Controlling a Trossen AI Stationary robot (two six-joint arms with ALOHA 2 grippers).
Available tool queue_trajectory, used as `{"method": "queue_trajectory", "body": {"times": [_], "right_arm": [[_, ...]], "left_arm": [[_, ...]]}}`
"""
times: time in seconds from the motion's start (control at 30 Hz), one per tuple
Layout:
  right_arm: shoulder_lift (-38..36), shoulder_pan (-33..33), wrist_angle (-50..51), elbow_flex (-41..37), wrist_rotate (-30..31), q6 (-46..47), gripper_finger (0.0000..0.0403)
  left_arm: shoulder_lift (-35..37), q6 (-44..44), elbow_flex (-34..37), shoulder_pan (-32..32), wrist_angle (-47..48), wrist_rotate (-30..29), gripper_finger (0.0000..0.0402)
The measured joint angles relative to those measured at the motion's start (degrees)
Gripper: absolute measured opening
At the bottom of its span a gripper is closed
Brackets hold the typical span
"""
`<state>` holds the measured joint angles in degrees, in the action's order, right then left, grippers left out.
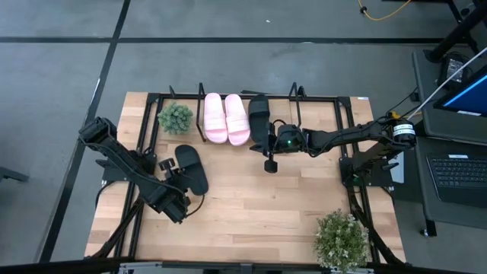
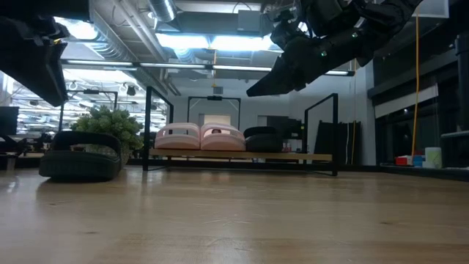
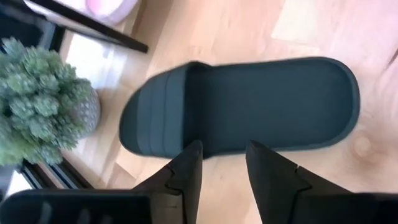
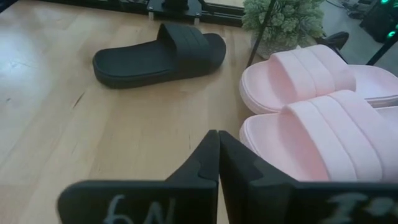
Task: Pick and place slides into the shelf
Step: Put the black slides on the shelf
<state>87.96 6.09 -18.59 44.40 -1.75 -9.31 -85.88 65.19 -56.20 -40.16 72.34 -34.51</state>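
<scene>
Three slides already sit on the shelf: the two pink slides side by side, and one black slide just beside them on the right. The last black slide lies flat on the tabletop, in front of the shelf's left end and near the small potted plant.

My left jaws hang just above that slide's near edge, parted, with nothing between them; the slide rests on the wood, not in my grip. My right jaws are pressed together and empty, hovering in front of the black slide on the shelf, raised off the tabletop.

So the step in hand, as I judge it, is picking up this fourth slide with my left arm. The next move calls for lowering so one finger goes inside the sole's rim and one outside, then clenching firmly before lifting toward the free space on the shelf.
</scene>
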Motion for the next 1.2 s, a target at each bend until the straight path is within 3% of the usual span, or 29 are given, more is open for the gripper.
{"method": "queue_trajectory", "body": {"times": [0.13, 0.73, 1.2], "right_arm": [[0.0, 0.0, 0.3, 0.0, 0.0, -0.3, 0.0006], [0.0, 0.0, 0.5, 0.0, 0.1, -1.4, 0.0006], [0.0, 0.0, 0.5, 0.0, 0.1, -1.2, 0.0006]], "left_arm": [[0.0, -2.8, 1.8, 0.0, -1.4, -2.0, 0.0116], [0.0, -0.6, 9.7, 0.2, -3.0, -1.8, 0.0118], [0.0, -0.1, 13.8, 4.4, -6.7, -3.5, 0.0118]]}}
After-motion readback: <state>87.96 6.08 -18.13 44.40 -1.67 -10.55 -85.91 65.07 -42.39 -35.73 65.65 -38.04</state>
